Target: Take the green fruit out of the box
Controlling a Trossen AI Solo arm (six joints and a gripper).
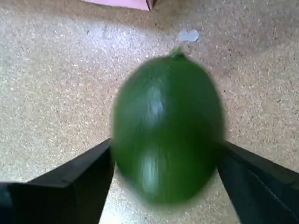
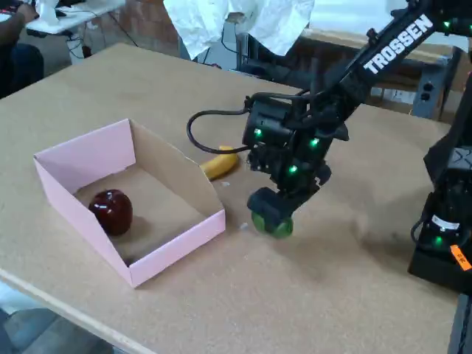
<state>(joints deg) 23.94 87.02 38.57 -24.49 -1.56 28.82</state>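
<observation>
Beside one box (image 2: 169, 254), one green fruit (image 2: 274, 225) between two fingers (image 1: 70, 179)

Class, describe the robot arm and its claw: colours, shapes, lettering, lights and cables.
The arm is black, with white TROSSEN lettering along its upper link. Small green lights glow on the wrist housing, and a black cable loops out beside it. The claw has two matte black, wedge-shaped fingers.
</observation>
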